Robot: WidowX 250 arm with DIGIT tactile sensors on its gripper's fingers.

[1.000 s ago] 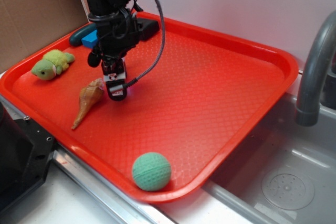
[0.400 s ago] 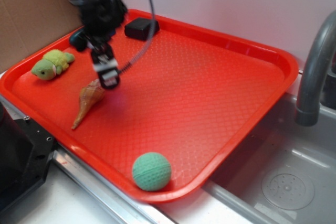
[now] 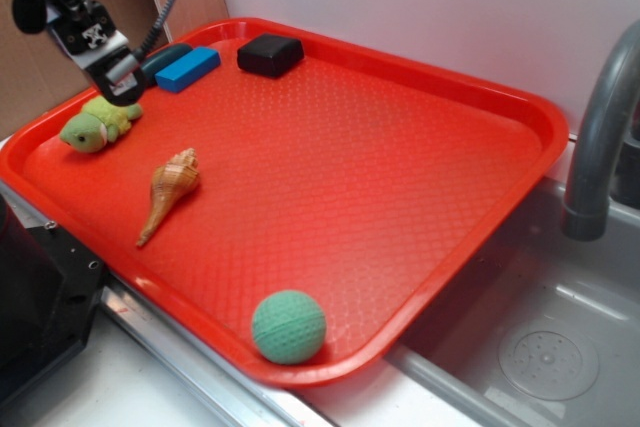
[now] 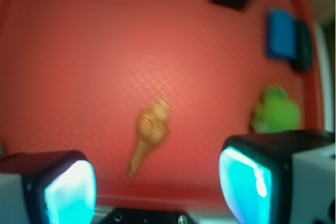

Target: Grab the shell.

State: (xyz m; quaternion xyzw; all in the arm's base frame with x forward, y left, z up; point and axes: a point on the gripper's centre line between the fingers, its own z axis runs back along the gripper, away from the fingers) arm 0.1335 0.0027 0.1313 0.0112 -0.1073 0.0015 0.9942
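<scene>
The shell point(image 3: 170, 190) lies alone on the red tray point(image 3: 420, 197) — the gripper point(image 3: 118, 72) hangs beyond it, above the green turtle point(image 3: 98, 123), jaws spread, empty.

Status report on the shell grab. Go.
Gripper open, empty, raised over the tray's left rear, above the plush turtle. Shell lies free on the tray, ungrasped. Nothing near it blocks access.

The shell point(image 3: 170, 190) is a small tan-orange conch with a knobby spiral body narrowing to a long pointed tip. It lies flat and free, tip toward the near-left edge. In the blurred wrist view its ridges point(image 4: 152, 129) seem faintly banded.
</scene>
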